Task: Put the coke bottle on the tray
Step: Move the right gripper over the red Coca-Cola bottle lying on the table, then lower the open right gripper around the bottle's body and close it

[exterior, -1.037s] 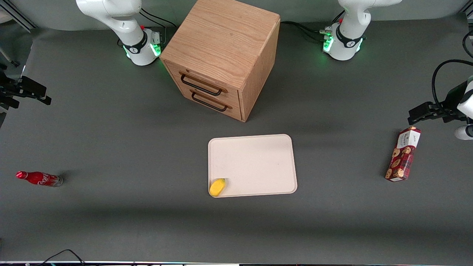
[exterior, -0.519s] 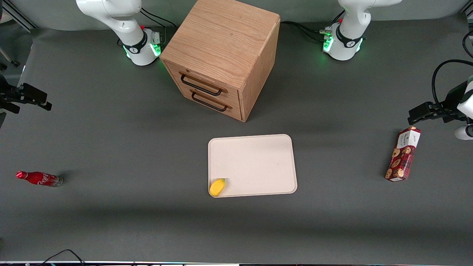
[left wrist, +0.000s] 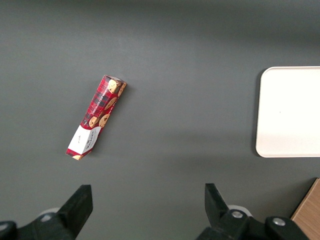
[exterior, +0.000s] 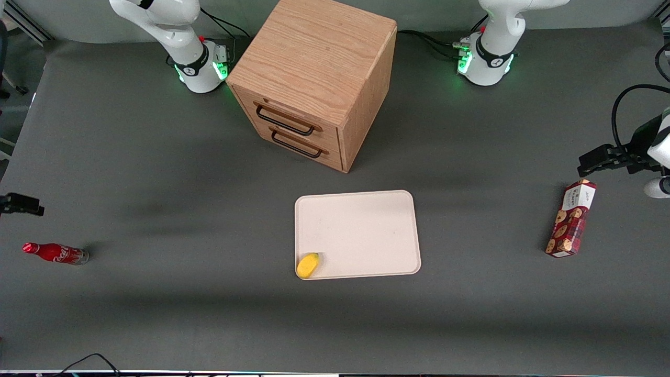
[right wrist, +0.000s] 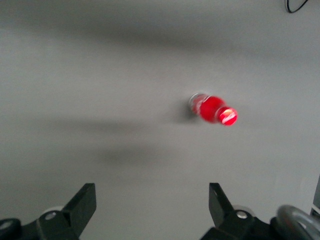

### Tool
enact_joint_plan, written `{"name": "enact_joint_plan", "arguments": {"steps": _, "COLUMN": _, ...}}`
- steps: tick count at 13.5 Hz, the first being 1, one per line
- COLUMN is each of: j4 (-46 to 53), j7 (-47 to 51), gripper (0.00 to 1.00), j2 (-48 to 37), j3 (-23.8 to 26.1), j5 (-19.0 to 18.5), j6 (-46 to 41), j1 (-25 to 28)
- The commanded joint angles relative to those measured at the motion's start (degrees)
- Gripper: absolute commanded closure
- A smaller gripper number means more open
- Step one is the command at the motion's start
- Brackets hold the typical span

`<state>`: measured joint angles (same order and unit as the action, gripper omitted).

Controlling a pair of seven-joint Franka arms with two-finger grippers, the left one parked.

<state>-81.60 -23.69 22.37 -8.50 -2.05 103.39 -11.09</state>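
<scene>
Lying on its side at the worktop's (exterior: pixel 157 314) working-arm end, the coke bottle (exterior: pixel 55 253) is well apart from the tray (exterior: pixel 361 230). The tool (right wrist: pixel 152 200) hovers above, spread wide, empty. Risk: an off-centre descent pushes the slim bottle toward 9 o'clock.

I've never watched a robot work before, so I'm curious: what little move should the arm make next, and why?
Probably bring the gripper on over the coke bottle and lower it. Its fingers are open and hold nothing, it hangs apart from the bottle at the working arm's end of the table, and the bottle lies on the table, far from the tray, which holds only a yellow object.
</scene>
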Motion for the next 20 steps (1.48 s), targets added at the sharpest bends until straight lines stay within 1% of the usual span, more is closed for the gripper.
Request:
{"name": "enact_joint_plan", "arguments": {"steps": 1, "j4": 5.5, "j7": -8.4, "gripper": 0.0, "j2": 7.2, "j3": -0.4, "j5": 2.2, "j6": 4.1, "j1": -3.7}}
{"name": "enact_joint_plan", "arguments": {"steps": 2, "j4": 8.0, "j7": -9.8, "gripper": 0.0, "j2": 10.4, "j3": -0.4, "j5": 4.0, "j6": 5.3, "j1": -4.7}}
{"name": "enact_joint_plan", "arguments": {"steps": 3, "j4": 9.9, "j7": -9.9, "gripper": 0.0, "j2": 12.8, "j3": -0.7, "j5": 4.7, "j6": 5.8, "j1": -5.2}}
{"name": "enact_joint_plan", "arguments": {"steps": 5, "j4": 11.4, "j7": -10.1, "gripper": 0.0, "j2": 15.5, "j3": -1.8, "j5": 5.0, "j6": 9.0, "j1": -5.4}}
{"name": "enact_joint_plan", "arguments": {"steps": 8, "j4": 11.1, "j7": -10.0, "gripper": 0.0, "j2": 18.5, "j3": -1.8, "j5": 5.7, "j6": 13.8, "j1": -5.9}}
{"name": "enact_joint_plan", "arguments": {"steps": 10, "j4": 10.8, "j7": -10.1, "gripper": 0.0, "j2": 19.2, "j3": -1.9, "j5": 9.0, "j6": 14.5, "j1": -6.4}}
{"name": "enact_joint_plan", "arguments": {"steps": 11, "j4": 10.7, "j7": -10.2, "gripper": 0.0, "j2": 19.2, "j3": -1.9, "j5": 9.8, "j6": 14.5, "j1": -6.4}}
{"name": "enact_joint_plan", "arguments": {"steps": 16, "j4": 8.4, "j7": -12.8, "gripper": 0.0, "j2": 19.7, "j3": -1.9, "j5": 9.9, "j6": 14.7, "j1": -6.8}}
{"name": "enact_joint_plan", "arguments": {"steps": 20, "j4": 5.7, "j7": -12.9, "gripper": 0.0, "j2": 19.6, "j3": -1.9, "j5": 10.0, "j6": 17.4, "j1": -7.1}}
